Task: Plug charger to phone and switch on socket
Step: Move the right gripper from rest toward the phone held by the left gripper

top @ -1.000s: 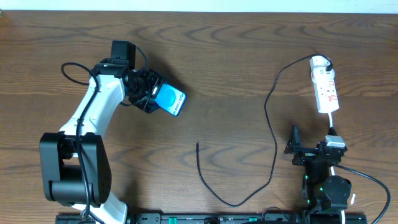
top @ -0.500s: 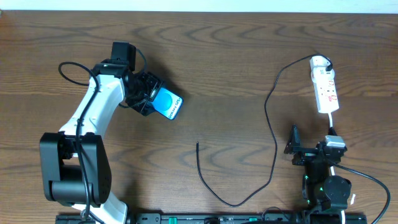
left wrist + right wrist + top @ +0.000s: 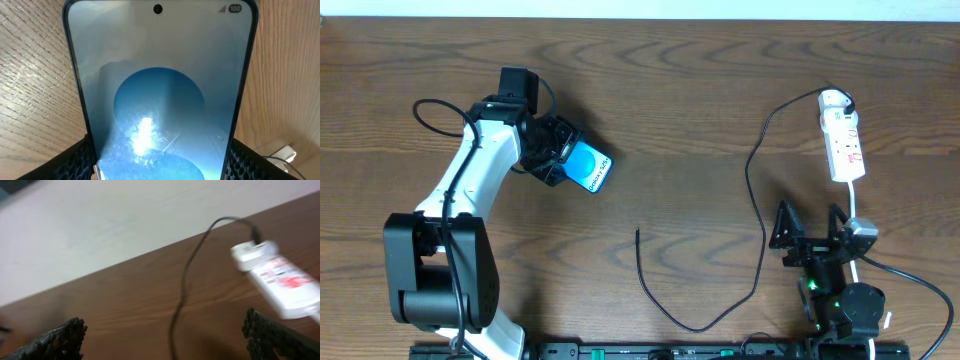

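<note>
**Phone** (image 3: 590, 167): clamped in L claw (image 3: 560, 158), far-left part of table (image 3: 700, 90), screen up, lit blue. Per L wrist view, textured pads (image 3: 75, 161) on both long edges at the near end, rest of handset clear of claw. Lifted clear of wood.

**R claw** (image 3: 810, 232): spread wide, empty, near front-right of table, facing power strip (image 3: 842, 140). R wrist view blurred, nothing betw fingers.

**Charger cable** (image 3: 763, 240): meets strip at far rounded end, runs down table, loops near front edge, ends mid-table at plug tip (image 3: 638, 233). Tip free, well apart from phone and both claws.

**White cord** (image 3: 857, 200): exits strip's near end twd R arm.

**Handling (est.):**
- Phone: rigid, glass face, smooth edges, prob slippery. Keep hold on side edges only. Punch-hole cam at arm end, so port end prob sticks out twd mid-table, open to access.
- Cable: thin, limp, light. Pinch just behind tip, else likely buckles on insertion. Small tip, so alignment easily lost.
- Strip: light plastic, prob slides under a press. Switch not discernible at this res.

**Status (est.):** plug-in and switch-on both not yet done.
</note>
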Tool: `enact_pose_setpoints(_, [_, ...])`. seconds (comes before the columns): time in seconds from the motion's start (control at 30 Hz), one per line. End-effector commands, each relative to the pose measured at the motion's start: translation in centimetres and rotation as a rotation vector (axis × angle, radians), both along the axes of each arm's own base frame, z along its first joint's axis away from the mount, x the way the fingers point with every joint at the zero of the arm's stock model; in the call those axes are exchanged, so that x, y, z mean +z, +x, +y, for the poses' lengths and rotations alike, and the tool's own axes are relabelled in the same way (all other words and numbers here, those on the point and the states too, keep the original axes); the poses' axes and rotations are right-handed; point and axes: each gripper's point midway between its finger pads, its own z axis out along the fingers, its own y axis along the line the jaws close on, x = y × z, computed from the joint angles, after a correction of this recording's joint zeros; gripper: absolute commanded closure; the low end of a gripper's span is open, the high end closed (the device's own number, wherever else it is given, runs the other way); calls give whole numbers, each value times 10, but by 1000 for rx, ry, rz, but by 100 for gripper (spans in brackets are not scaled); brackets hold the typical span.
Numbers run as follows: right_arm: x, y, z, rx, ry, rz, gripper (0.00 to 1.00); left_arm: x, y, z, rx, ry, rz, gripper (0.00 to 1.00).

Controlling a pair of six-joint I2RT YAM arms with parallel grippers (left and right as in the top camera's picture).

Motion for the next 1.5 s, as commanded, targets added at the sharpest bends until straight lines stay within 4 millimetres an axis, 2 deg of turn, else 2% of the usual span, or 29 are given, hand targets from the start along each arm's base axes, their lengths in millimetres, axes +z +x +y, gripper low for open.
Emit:
enact_pose_setpoints(0.0, [7, -5, 23, 124, 135, 6, 1, 8, -1, 2, -6, 7, -26, 93])
enact_pose_setpoints(0.2, [41, -11, 37, 207, 238, -6, 1, 8, -1, 2, -3, 6, -25, 93])
enact_pose_setpoints(0.27, [61, -12, 45, 253, 267, 6, 1, 8, -1, 2, 1, 4, -23, 92])
enact_pose_setpoints(0.33, [74, -10, 51, 290, 279, 25, 1, 8, -1, 2, 1, 3, -23, 93])
enact_pose_setpoints(0.5, [100, 3, 72, 418, 319, 125, 1, 8, -1, 1, 20, -5, -13, 93])
enact_pose_setpoints(0.67, [111, 27, 98, 586, 363, 268, 1, 11, 1, -3, 40, -37, -12, 93])
enact_pose_setpoints(0.77, [106, 45, 106, 643, 395, 352, 1, 11, 2, -3, 62, -42, -5, 92])
enact_pose_setpoints(0.93, [76, 75, 120, 690, 450, 504, 1, 11, 2, -3, 76, -46, 1, 93])
enact_pose_setpoints(1.03, [58, 89, 135, 722, 457, 564, 1, 11, 2, -3, 84, -48, 5, 93])
enact_pose_setpoints(1.27, [30, 105, 180, 829, 429, 610, 1, 11, 2, -4, 127, -60, 25, 93])
enact_pose_setpoints(1.47, [7, 107, 213, 903, 406, 622, 1, 14, 1, -17, 104, -97, 26, 93])
